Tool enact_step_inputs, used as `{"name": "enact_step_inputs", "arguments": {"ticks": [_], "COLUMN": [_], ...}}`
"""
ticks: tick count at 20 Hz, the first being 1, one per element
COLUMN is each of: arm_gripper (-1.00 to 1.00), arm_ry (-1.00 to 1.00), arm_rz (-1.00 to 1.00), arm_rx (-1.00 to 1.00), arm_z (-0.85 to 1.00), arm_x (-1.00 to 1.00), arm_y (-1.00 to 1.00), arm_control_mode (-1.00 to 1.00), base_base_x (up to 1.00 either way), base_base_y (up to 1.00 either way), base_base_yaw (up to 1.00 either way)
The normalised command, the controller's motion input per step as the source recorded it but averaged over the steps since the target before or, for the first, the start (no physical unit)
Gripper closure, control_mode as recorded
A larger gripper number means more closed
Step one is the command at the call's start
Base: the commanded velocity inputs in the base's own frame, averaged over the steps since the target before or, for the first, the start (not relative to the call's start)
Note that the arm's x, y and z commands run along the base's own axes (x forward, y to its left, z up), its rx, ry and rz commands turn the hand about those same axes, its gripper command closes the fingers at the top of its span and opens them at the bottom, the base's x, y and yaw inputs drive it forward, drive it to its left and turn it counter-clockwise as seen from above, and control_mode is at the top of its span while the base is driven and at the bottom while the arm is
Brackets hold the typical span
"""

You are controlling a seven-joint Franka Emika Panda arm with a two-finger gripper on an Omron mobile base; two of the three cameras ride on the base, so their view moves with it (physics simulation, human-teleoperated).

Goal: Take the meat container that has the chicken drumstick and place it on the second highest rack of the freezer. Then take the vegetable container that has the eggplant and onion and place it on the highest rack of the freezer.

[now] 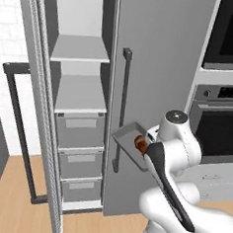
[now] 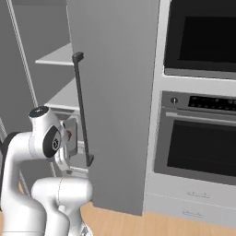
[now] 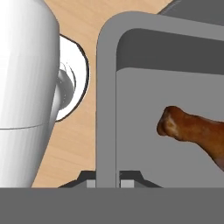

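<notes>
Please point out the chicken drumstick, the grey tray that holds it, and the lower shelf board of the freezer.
Brown-orange chicken drumstick (image 3: 197,133): hand view, on its meaty middle.
Flat grey tray (image 3: 107,105): hand view, on its raised rim.
Pale grey lower shelf board (image 1: 81,95): left base view, on its bare top surface.

Glossy white rounded arm (image 1: 178,143) with dark joint bands.

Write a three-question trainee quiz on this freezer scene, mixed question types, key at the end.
1. True or false: the gripper is shut on the rim of the grey meat container.
2. What food lies in that container? A) onion B) chicken drumstick C) eggplant
3. Fill in: the freezer door stands ____.

Key: 1 true; 2 B; 3 open, with the highest rack and the second highest rack both bare.
</notes>
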Motion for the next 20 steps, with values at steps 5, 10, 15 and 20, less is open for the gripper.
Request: {"name": "enact_step_inputs", "arguments": {"ticks": [5, 10, 15, 20], "arm_gripper": [1.00, 1.00, 1.00, 1.00], "arm_ry": [0.00, 0.00, 0.00, 0.00], "arm_rz": [0.00, 0.00, 0.00, 0.00], "arm_rx": [0.00, 0.00, 0.00, 0.00], "arm_z": [0.00, 0.00, 0.00, 0.00], "arm_x": [0.00, 0.00, 0.00, 0.00], "arm_y": [0.00, 0.00, 0.00, 0.00], "arm_control_mode": [1.00, 1.00, 1.00, 1.00], "base_base_x": [0.43, 0.34, 0.41, 0.46], "base_base_y": [0.60, 0.35, 0.00, 0.22], "base_base_yaw": [0.08, 0.02, 0.00, -0.02]}}
